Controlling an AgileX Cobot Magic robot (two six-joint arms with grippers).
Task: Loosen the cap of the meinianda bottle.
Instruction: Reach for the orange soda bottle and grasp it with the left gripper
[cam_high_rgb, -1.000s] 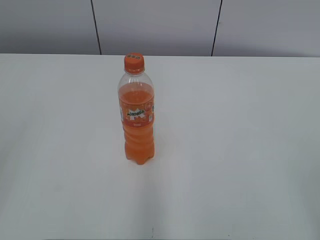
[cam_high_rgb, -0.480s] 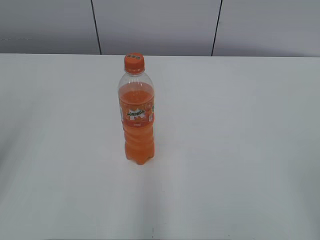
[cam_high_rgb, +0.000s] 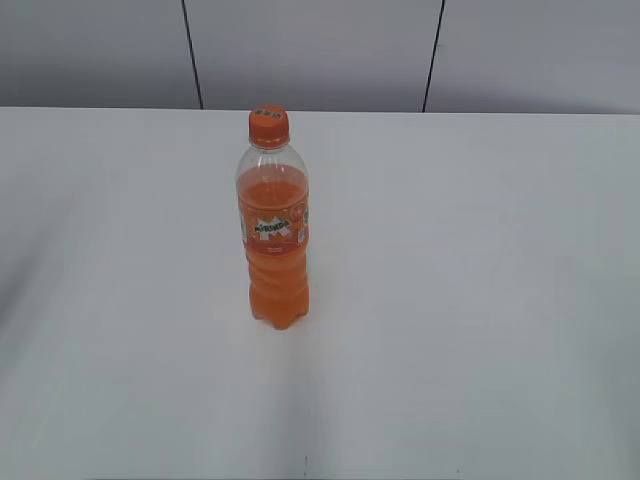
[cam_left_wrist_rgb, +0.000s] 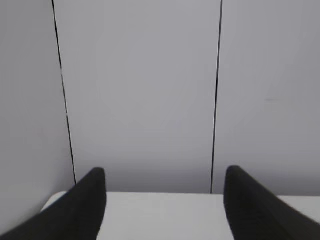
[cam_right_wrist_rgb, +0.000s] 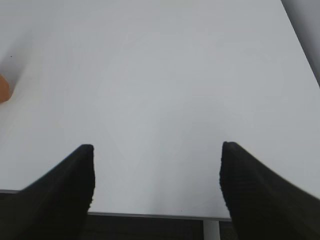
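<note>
Orange drink fills the bottle (cam_high_rgb: 276, 235) up to its shoulder; it stands upright on the white table (cam_high_rgb: 480, 300), a little left of the table's middle in the exterior view and nearer the far edge than the near one. The cap (cam_high_rgb: 268, 126) sits on the bottle's neck, orange like the drink, with a small dark mark on its top. A clear, empty stretch of plastic lies between the cap and the liquid, and an orange label band wraps the bottle's mid-height above a ridged lower body. Nothing touches the bottle, and neither arm shows in the exterior view. Behind the bottle, past the table's far edge, runs a grey panelled wall (cam_high_rgb: 310, 50) with thin dark seams. In the right wrist view the right gripper (cam_right_wrist_rgb: 156, 175) hangs over the table's near edge with its two dark fingers spread wide and nothing between them; a small orange sliver at the left border of that view may be the bottle, though too little shows to be sure. In the left wrist view the left gripper (cam_left_wrist_rgb: 165, 200) faces the wall across the table, its fingers also wide apart and holding nothing, with the bottle out of that view.
</note>
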